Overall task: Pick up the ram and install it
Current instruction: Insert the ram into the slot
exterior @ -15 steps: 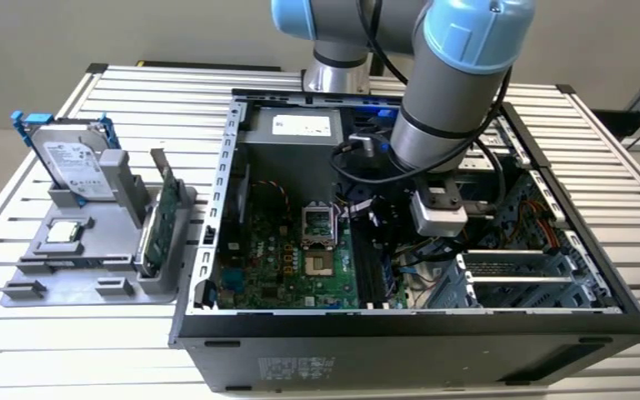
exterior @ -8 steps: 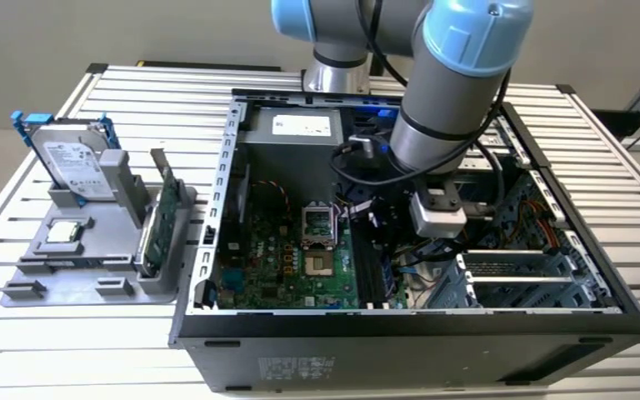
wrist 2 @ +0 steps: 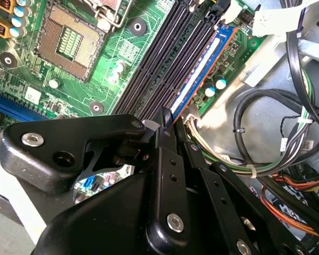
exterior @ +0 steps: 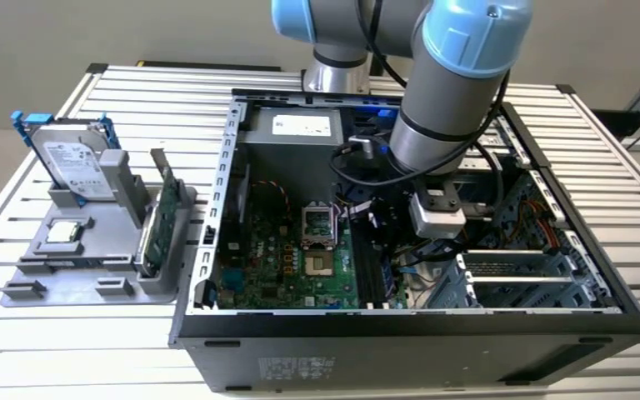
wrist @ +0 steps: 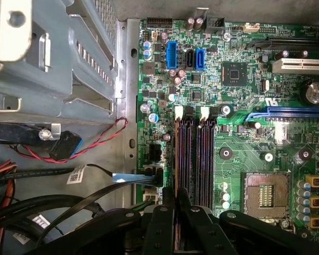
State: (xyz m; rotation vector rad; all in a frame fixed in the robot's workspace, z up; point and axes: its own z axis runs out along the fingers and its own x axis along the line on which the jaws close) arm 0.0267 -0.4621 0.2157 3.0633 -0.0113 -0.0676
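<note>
On the exterior view's left a grey holder (exterior: 31, 287) sits on the slatted metal table (exterior: 76, 358). A silver hard drive (exterior: 73, 160) with blue rails stands up at the back of the holder. A small square processor chip (exterior: 64, 232) lies flat in front of the drive. A tall green card (exterior: 160, 218) stands on its edge at the holder's side nearest the computer.

Next comes the open computer case (exterior: 409, 329). The green motherboard (exterior: 287, 267) lies flat on its floor. My arm (exterior: 453, 100) reaches down into the middle of the case, beside the metal drive cage (exterior: 520, 275) on the exterior view's right.

In both wrist views my pincer (wrist 2: 167, 119) (wrist: 176, 194) is low over the long black memory slots (wrist: 204, 159). These slots are near the square processor socket (wrist 2: 69, 40). The ram (wrist 2: 199, 71) stands on its edge in the slot nearest the edge of the board, with white stickers along its side. My two black fingers (wrist 2: 165, 159) are pressed close together on the near end of the ram, one on each side of it. Bundles of cables (wrist 2: 266, 138) lie just past the board's edge, beside the ram.
</note>
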